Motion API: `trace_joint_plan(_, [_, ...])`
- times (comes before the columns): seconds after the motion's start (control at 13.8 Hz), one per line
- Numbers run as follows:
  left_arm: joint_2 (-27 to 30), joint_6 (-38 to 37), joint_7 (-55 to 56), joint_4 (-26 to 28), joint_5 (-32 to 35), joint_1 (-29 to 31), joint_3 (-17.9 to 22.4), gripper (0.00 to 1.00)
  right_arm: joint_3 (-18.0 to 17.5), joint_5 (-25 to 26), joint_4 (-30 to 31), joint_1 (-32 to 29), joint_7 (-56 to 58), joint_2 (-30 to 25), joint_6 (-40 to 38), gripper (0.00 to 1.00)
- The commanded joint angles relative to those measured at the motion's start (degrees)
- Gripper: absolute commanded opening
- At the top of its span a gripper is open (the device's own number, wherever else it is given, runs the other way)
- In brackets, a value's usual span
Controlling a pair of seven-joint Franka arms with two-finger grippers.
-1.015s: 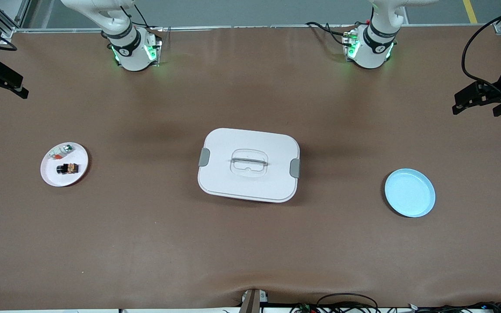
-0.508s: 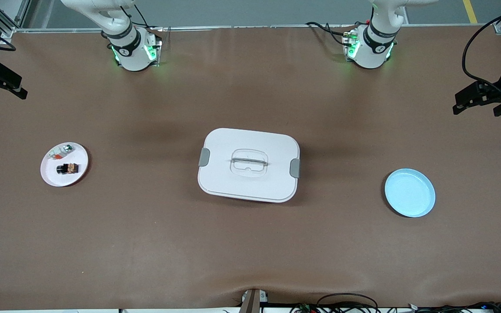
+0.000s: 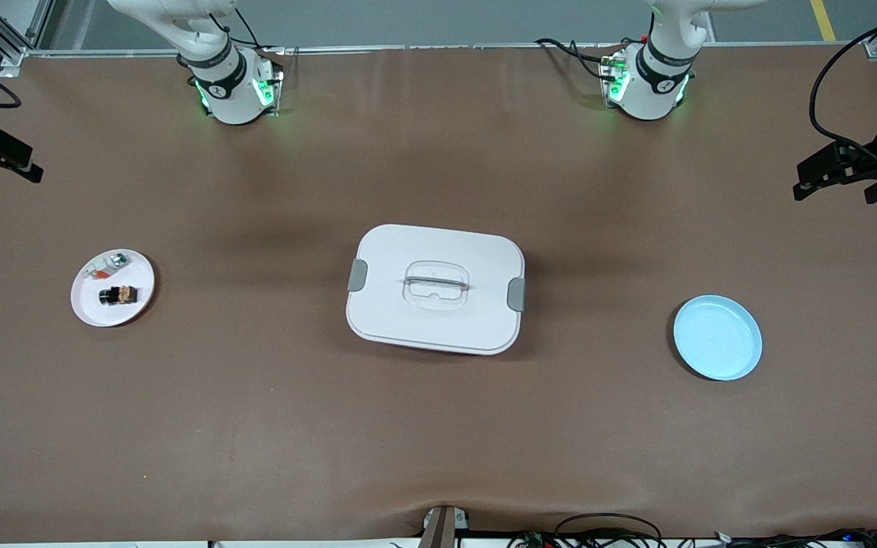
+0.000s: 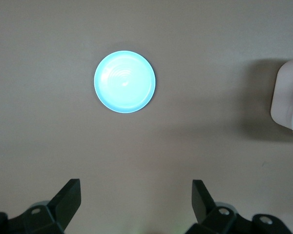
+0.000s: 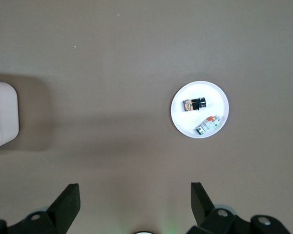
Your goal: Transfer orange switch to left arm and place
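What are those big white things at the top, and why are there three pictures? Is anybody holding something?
Those are two robot arms. One picture looks down at the whole table; the other two come from a little camera on each arm's wrist. The left gripper hangs open over the table near the blue plate. The right gripper hangs open near the white plate. Nobody holds anything yet. On the white plate lie the orange switch and a small white part. The blue plate has nothing on it. A big white box sits in the middle, between the plates.
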State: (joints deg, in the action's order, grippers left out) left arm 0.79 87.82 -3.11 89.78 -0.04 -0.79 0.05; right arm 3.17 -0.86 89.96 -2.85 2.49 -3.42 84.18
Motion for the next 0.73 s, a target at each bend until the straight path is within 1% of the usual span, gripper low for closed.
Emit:
trace_joint_plan(0.0, [-0.09, -0.99, -0.67, -1.19, 0.12, 0.00, -0.13, 1.00, -0.54, -0.01, -2.49, -1.02, 0.14, 3.23, 0.02, 1.00])
trace_joint_plan(0.07, [-0.18, -0.99, -0.58, -1.19, 0.12, -0.09, -0.05, 1.00, -0.54, -0.19, -3.38, -1.19, 0.14, 4.99, -0.06, 1.00])
trace_joint_plan(0.22, [-0.09, -0.99, -0.67, -1.19, -0.05, 0.00, -0.05, 1.00, -0.54, 0.24, -3.91, -1.28, 0.32, 5.62, 0.11, 1.00])
trace_joint_plan(0.36, [-0.09, -0.99, -0.58, -1.27, -0.14, -0.09, -0.05, 1.00, -0.45, 0.51, -3.04, -1.28, 0.32, 5.88, 1.25, 1.00])
trace_joint_plan(0.51, [0.00, -0.99, -0.58, -1.27, -0.14, -0.09, -0.13, 1.00, -0.45, 0.51, 0.73, -3.11, 0.49, 6.41, 4.40, 1.00])
trace_joint_plan(0.65, [0.00, -0.99, -0.75, -1.19, -0.05, -0.18, -0.13, 1.00, -0.45, 0.51, 4.15, -4.87, 3.11, 6.94, 7.21, 1.00])
